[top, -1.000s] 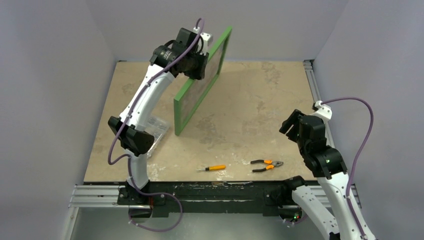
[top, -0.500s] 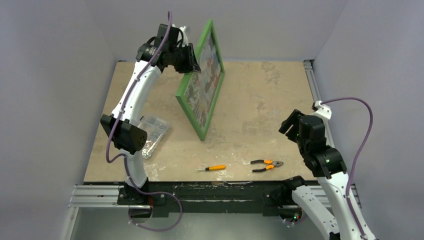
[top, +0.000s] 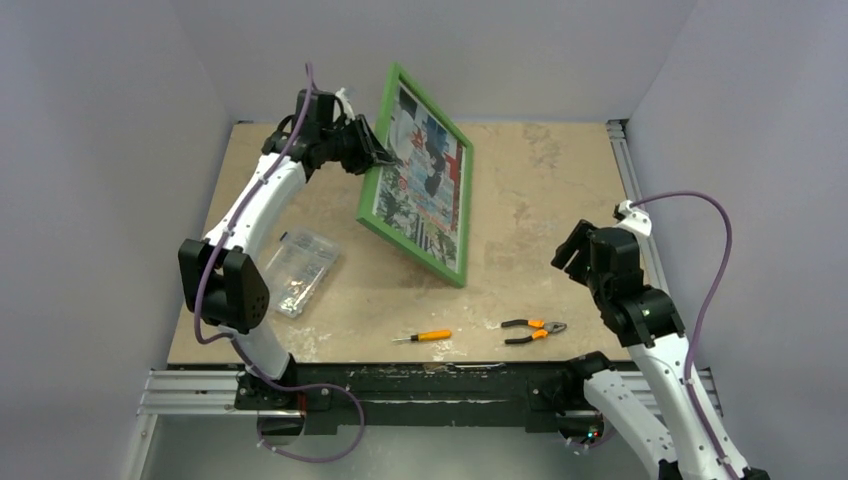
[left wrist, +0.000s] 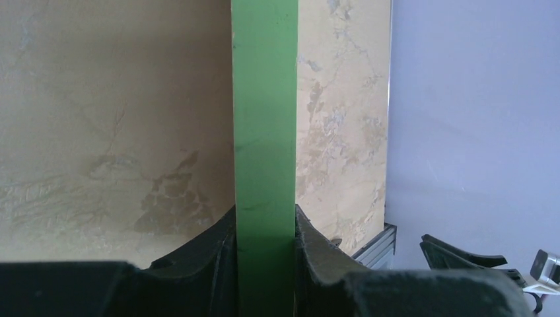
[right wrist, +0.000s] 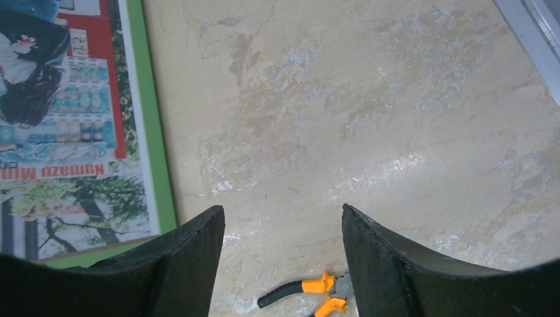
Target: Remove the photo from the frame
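Left jaws clamp the frame (left wrist: 264,132) edge-on between them — right jaws wide, empty.

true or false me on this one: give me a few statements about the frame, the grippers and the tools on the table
1. The left gripper is clamped on the green edge of the frame. True.
2. The photo is already out of the frame. False: it sits inside the green border, print side towards the top camera.
3. The right gripper holds the pliers. False: its jaws are open and empty, and the pliers lie on the table.
4. In the top view, the screwdriver lies left of the pliers, near the table's front edge. True.
5. The frame lies flat on the table. False: it is held up at a tilt.
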Tool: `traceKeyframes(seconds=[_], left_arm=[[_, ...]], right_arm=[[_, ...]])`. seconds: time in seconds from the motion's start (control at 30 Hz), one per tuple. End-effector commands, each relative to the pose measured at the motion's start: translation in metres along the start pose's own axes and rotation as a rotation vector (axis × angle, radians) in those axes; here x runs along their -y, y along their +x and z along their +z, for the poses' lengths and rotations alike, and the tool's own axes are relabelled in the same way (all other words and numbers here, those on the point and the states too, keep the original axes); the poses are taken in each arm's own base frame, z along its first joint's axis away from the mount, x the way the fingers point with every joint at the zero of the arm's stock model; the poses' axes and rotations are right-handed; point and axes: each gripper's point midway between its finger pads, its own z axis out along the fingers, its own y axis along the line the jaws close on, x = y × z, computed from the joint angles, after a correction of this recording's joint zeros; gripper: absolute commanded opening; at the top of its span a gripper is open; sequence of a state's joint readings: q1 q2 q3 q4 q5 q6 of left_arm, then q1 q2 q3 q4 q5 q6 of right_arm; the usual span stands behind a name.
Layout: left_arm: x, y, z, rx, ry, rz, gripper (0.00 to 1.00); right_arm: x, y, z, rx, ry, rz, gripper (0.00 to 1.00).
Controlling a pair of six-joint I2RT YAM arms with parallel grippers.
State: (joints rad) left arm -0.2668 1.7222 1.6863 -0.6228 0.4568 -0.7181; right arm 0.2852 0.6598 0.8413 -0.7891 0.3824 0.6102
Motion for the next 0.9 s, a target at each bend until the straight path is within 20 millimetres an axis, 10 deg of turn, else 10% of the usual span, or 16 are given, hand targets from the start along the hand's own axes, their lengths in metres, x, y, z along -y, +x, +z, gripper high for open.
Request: traceKeyframes(seconds=[0.0,0.87], left_arm=[[0.017,-0.011,-0.006,0.077,0.116,-0.024,0.0],[-0.129,0.058,0.036,-0.072,-0.11,-0.118,0.0]], right_arm=[[-0.007,-0.001,0.006,0.011,-0.028,0.024,0.64],[-0.023,0.028,0.029,-0.1,-0.086,-0.027,0.65]])
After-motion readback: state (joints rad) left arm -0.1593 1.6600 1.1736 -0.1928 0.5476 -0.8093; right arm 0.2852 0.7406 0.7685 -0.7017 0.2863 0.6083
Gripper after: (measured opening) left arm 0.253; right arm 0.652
